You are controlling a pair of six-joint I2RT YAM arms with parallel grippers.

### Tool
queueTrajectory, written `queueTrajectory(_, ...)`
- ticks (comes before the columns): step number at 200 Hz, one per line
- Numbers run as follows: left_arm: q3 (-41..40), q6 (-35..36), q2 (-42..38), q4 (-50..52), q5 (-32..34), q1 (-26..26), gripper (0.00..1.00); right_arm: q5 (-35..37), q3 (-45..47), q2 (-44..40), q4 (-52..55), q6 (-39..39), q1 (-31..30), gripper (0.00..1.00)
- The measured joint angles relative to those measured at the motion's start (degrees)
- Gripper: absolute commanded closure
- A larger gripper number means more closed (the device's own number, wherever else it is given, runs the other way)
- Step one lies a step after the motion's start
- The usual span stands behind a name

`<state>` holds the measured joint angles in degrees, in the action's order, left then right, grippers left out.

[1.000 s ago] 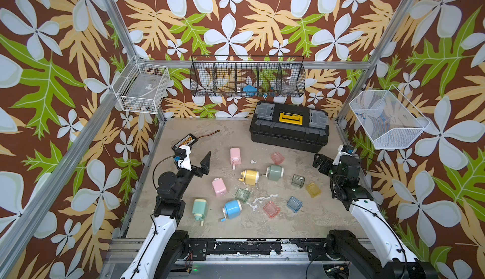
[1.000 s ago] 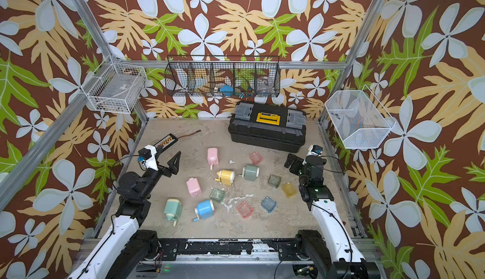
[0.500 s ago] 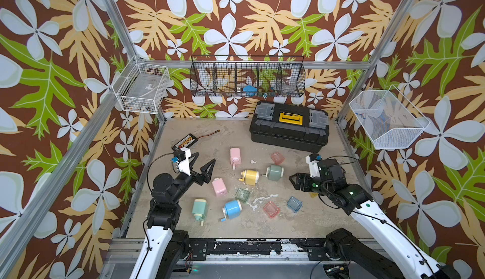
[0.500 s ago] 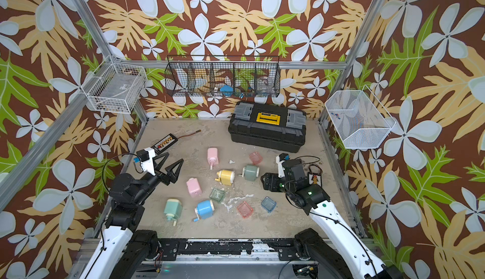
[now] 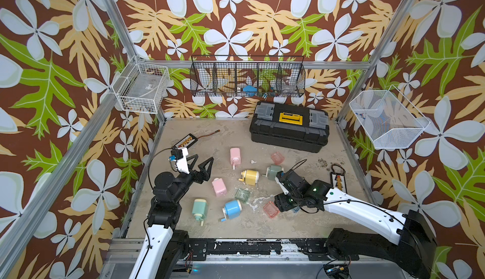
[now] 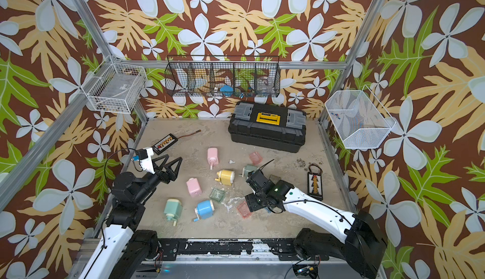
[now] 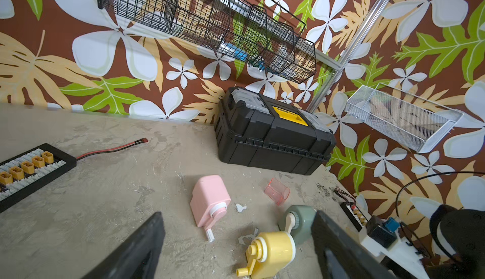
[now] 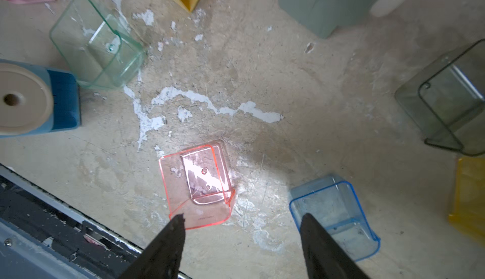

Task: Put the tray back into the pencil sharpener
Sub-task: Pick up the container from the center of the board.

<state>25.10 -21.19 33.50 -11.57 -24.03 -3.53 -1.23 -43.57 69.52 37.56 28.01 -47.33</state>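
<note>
Hovering right claw (image 8: pixel 242 216), jaws apart, empty, over table (image 5: pixel 236 138) near middle | pink tray (image 8: pixel 199 183) just left, blue tray (image 8: pixel 333 214) just right | I must centre over one tray, straddle its walls, close gently

We find no txt we can read. The toolbox (image 5: pixel 288 136) (image 6: pixel 266 133), upper centre of both top views, has a yellow label (image 5: pixel 290 117) w/ dark print on it, too small to make out. The pink tray (image 8: pixel 199 180), lower centre of the right wrist view, has a faint line of tiny print near its lower edge, also illegible.
</note>
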Motion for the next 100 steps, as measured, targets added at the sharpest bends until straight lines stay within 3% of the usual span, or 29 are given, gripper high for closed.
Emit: queueTrajectory(100,0.1,-1.2,-0.4,0.5,0.2,0.0,0.11,0.0,0.8,11.4,-7.4,0.2,-3.2,0.62)
